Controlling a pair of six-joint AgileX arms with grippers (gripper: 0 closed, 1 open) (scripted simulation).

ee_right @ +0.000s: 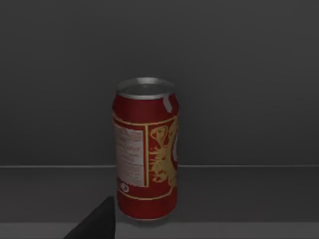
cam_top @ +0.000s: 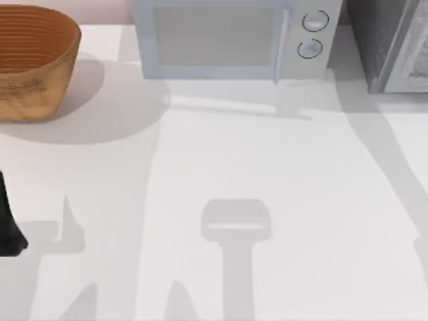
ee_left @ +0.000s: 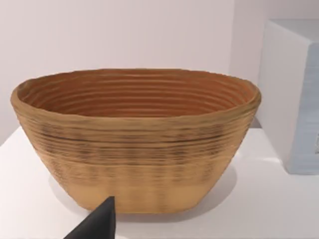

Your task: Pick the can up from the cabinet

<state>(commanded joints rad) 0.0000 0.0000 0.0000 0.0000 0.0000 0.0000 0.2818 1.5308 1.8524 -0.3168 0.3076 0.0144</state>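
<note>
Dark arm casing of the left arm [cam_top: 8,224] pokes in at nine o'clock of the top view, over the white table [cam_top: 281,200]. At ten o'clock sits the brown woven basket [cam_top: 33,60]; at twelve the white microwave [cam_top: 231,40]; at two the grey cabinet [cam_top: 391,43].

Left wrist view: one black finger [ee_left: 99,224] shows before the basket [ee_left: 134,149], whose visible inside holds nothing.

Right wrist view: the small red can [ee_right: 145,149] stands upright on the dark cabinet shelf [ee_right: 249,194], a finger [ee_right: 97,221] near it. Whether either gripper's fingers are spread I cannot tell.

Red can [ee_right: 145,149] upright, seemingly inside cabinet
</note>
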